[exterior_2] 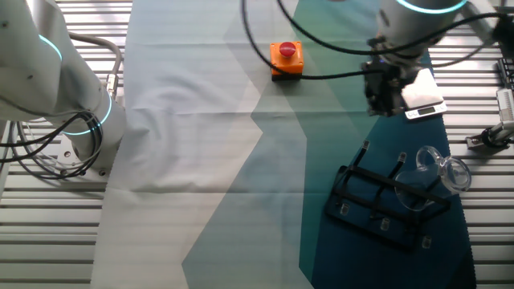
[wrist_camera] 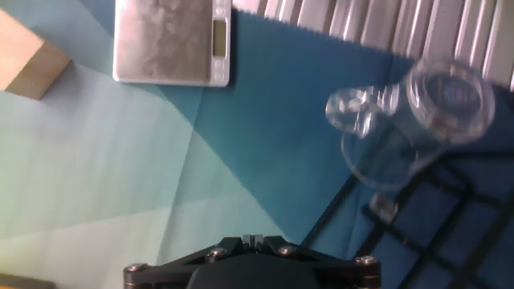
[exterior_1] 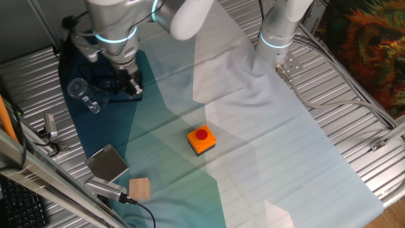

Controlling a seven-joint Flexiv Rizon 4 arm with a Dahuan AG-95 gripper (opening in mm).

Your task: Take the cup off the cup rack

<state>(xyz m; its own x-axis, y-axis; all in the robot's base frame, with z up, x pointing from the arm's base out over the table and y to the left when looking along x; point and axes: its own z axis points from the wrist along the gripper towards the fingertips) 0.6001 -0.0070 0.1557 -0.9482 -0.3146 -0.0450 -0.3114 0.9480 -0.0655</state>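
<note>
- Cup (exterior_1: 84, 95) of clear glass sits on the black wire cup rack (exterior_2: 385, 197), tipped over a peg at the rack's corner nearest the ribbed metal table (exterior_1: 354, 82) edge; in the hand view the cup (wrist_camera: 418, 120) shows its round mouth against the rack's wires (wrist_camera: 450, 209).
- Gripper (exterior_2: 384, 98) hangs above the cloth just beside the rack, apart from the cup; its fingertips are pressed together.
- Hand view shows the gripper's closed fingers (wrist_camera: 250, 261) at the bottom edge.
- Cloth (exterior_1: 253, 145) in white, teal and dark blue panels lies under the rack.
- Orange box with a red button (exterior_1: 201, 140) stands on the cloth, well apart from the rack toward the middle of the cloth.
- Grey metal scale (wrist_camera: 172, 40) with a small display lies near the rack, on the cloth's edge.
- Wooden block (exterior_1: 140, 189) rests beyond the scale, farther from the rack.
- White arm's base stands at the far side of the cloth from the rack.
</note>
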